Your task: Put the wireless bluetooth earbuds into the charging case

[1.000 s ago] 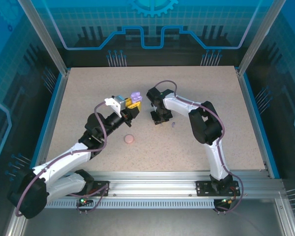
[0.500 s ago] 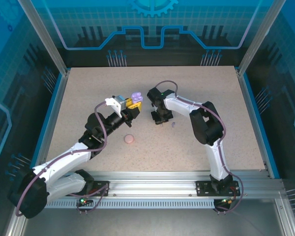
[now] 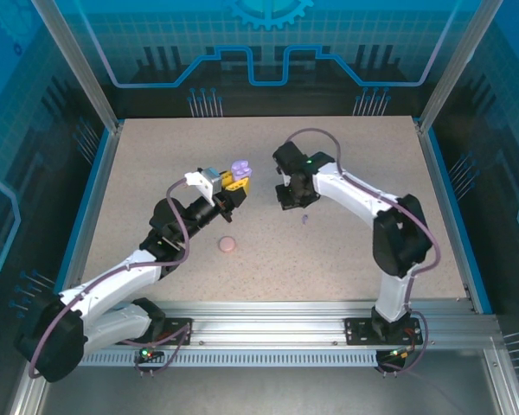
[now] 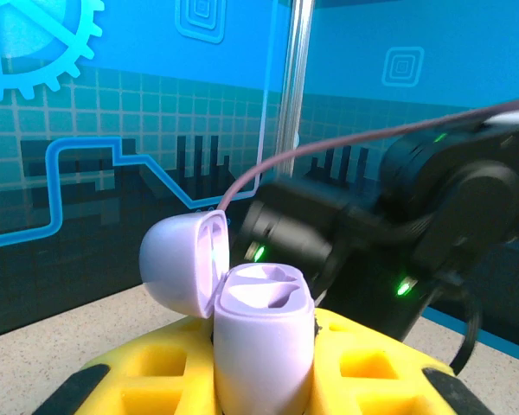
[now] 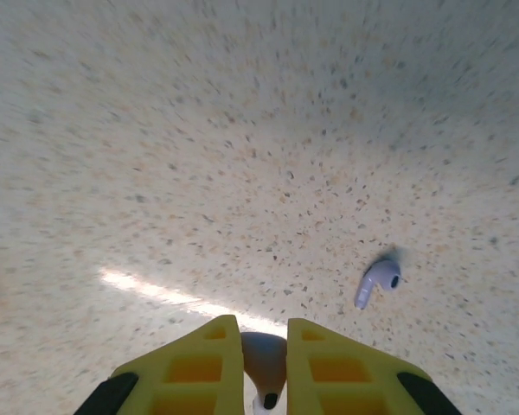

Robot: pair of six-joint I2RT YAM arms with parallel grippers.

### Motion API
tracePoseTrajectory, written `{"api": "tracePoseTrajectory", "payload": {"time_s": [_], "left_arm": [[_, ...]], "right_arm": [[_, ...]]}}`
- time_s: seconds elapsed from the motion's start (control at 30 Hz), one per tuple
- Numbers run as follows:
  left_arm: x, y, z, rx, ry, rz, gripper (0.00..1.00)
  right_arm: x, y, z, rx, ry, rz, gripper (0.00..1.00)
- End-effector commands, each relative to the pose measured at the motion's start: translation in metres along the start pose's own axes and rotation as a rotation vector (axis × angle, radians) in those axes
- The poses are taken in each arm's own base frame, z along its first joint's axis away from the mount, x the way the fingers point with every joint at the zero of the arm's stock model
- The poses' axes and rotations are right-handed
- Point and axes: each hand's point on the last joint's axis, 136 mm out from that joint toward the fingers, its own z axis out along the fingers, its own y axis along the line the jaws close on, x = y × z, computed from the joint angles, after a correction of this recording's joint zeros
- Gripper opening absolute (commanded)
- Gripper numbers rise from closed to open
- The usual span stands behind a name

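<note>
Clamping the open purple case [image 4: 264, 333] in the left claw [image 3: 233, 183], raised over the middle of the surface [image 3: 156, 156], with the lid [image 4: 183, 264] tipped back. Showing seemingly bare wells, though hard judging from this angle. Pinching one purple bud [image 5: 264, 353] in the right claw [image 3: 288, 201], hovering just right of the case. Leaving a second bud [image 5: 376, 281] lying loose on the surface nearby, and a pink disc [image 3: 228, 245] toward the near edge. Risking a slip: gripping so tiny a bud on so little, then meeting the well off-angle, likely twisting it free or jamming the stem on the rim.
</note>
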Motion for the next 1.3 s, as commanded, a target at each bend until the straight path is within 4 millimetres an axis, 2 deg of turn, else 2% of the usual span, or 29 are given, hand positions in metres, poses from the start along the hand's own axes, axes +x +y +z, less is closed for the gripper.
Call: {"api": "tracePoseTrajectory", "payload": {"time_s": [0.0,0.23,0.4,0.6,0.73,0.83,1.07,1.27], "left_arm": [[-0.007,-0.006,0.000,0.028,-0.044,0.053,0.00],[-0.013,-0.012,0.006,0.058,-0.040,0.131,0.00],[-0.020,-0.012,0.011,0.064,-0.056,0.171,0.00],[-0.040,-0.014,0.026,0.071,-0.114,0.177,0.00],[-0.047,-0.016,0.038,0.083,-0.133,0.188,0.00],[-0.052,-0.019,0.044,0.096,-0.145,0.188,0.00],[-0.059,-0.024,0.048,0.113,-0.163,0.192,0.00],[-0.063,-0.030,0.044,0.129,-0.177,0.215,0.00]], "right_arm": [[-0.014,0.000,-0.047,-0.038,-0.106,0.026,0.15],[-0.047,0.006,-0.155,-0.110,-0.367,0.009,0.15],[-0.065,0.020,-0.234,-0.199,-0.552,-0.021,0.16],[-0.075,0.051,-0.298,-0.328,-0.723,-0.099,0.17],[-0.073,0.072,-0.321,-0.393,-0.794,-0.157,0.18],[-0.071,0.087,-0.327,-0.427,-0.823,-0.198,0.18],[-0.064,0.121,-0.322,-0.451,-0.867,-0.315,0.18],[-0.059,0.128,-0.317,-0.441,-0.918,-0.361,0.18]]}}
